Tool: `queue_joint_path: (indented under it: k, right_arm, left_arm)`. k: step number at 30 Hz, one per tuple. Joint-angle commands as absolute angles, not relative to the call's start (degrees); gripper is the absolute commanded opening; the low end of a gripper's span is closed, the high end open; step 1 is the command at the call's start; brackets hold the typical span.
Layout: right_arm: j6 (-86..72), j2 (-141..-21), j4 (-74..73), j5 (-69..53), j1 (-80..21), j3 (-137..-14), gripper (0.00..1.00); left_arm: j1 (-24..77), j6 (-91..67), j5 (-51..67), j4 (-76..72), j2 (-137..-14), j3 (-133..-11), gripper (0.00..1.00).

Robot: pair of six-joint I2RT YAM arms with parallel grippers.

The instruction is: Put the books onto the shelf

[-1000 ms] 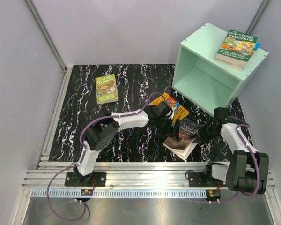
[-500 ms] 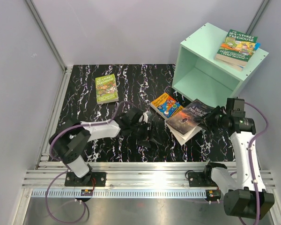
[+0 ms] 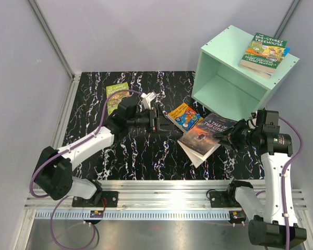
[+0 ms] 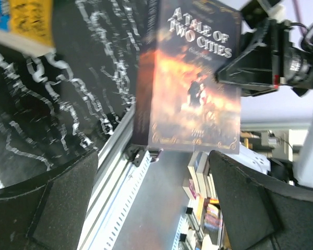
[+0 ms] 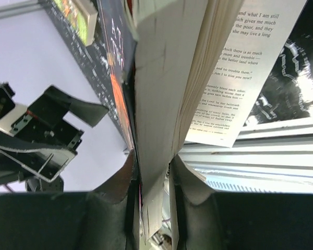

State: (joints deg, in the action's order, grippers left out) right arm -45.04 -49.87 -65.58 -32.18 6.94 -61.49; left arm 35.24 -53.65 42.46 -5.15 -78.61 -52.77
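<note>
Front of shelf: right gripper pinches Two Cities paperback by its edge; light, floppy, pages fanning, so I'd grip nearer spine; left gripper spread, empty.

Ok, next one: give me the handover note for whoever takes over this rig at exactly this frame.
Left tool: open, holding nothing, over the mat beside the orange-blue book.
Right tool: shut on A Tale of Two Cities, gripped by one edge, with the pages fanning open.
Done: the green Treehouse book lies on top of the mint-green shelf.
Left: A Tale of Two Cities, the orange-blue book, and the lime-green book at the mat's far left.
</note>
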Motion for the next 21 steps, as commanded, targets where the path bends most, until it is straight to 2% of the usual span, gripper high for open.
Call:
queue_joint_path:
  k: [1, 11, 15, 18, 19, 21]
  right_arm:
    - [-47.36, -48.08, -60.92, -41.83, 6.42, -65.56, 0.00]
    - [-51.85, -47.37, -55.46, -46.05, 5.45, -66.71, 0.00]
    - [-52.99, -46.41, -53.80, -46.05, 5.10, -64.52, 0.00]
    - [-54.93, -44.83, -50.73, -46.58, 4.92, -62.23, 0.00]
    - [-56.06, -44.48, -49.84, -46.76, 4.92, -61.70, 0.00]
    - [-57.21, -43.77, -47.48, -47.19, 4.92, -60.30, 0.00]
  left_arm:
    - [35.51, -53.87, 46.85, -9.22, -81.29, -55.54, 0.90]
    - [40.42, -57.30, 46.84, -12.04, -91.66, -66.00, 0.88]
    - [42.97, -61.51, 47.37, -18.61, -93.34, -69.43, 0.87]
    - [44.56, -65.82, 49.12, -24.75, -93.60, -69.26, 0.70]
    - [45.26, -67.66, 49.39, -26.09, -93.69, -68.65, 0.49]
    - [45.79, -68.73, 49.83, -29.07, -92.91, -67.94, 0.27]
